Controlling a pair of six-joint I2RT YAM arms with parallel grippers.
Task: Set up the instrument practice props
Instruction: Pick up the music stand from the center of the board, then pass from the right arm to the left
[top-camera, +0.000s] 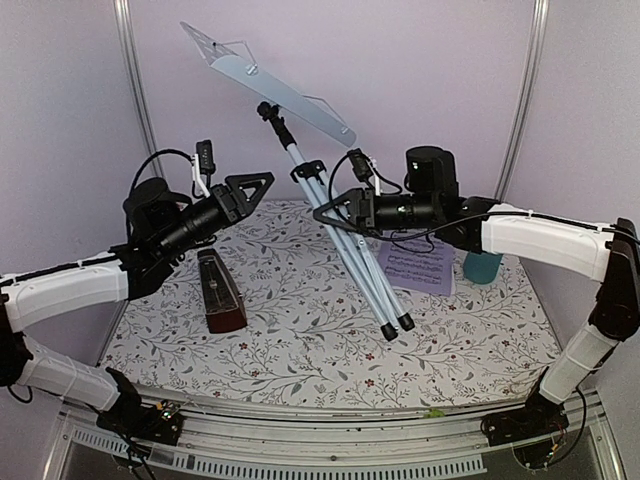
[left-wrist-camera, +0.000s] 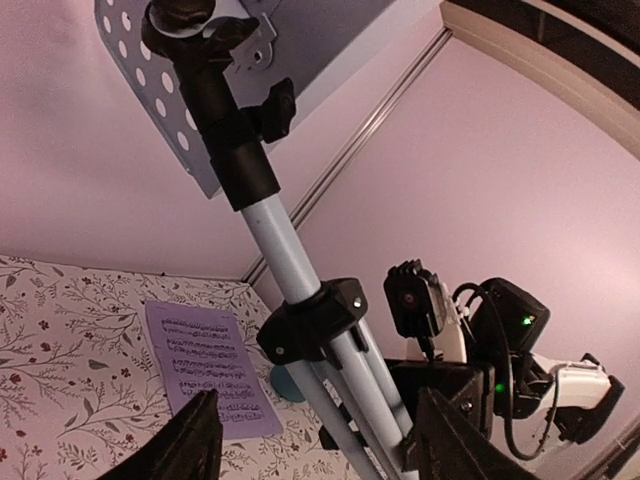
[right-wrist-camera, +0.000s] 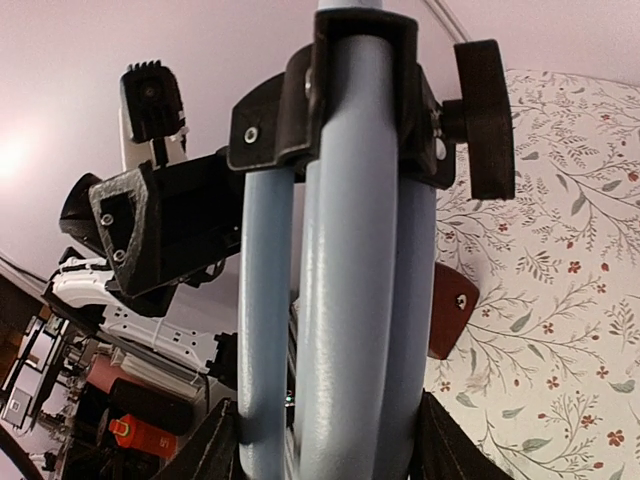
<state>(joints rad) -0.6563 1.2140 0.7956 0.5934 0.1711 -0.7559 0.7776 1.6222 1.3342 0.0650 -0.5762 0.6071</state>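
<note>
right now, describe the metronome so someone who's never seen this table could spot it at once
Start at the floral-cloth table, then look to its left side, away from the leaning music stand. The metronome stands upright there. It is the only dark red-brown pyramid; the sheet music on the right is flat and lilac, the cup teal.

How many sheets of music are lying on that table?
1. The music sheet lies flat between the music stand and the teal cup. Others could be stacked beneath.
</note>
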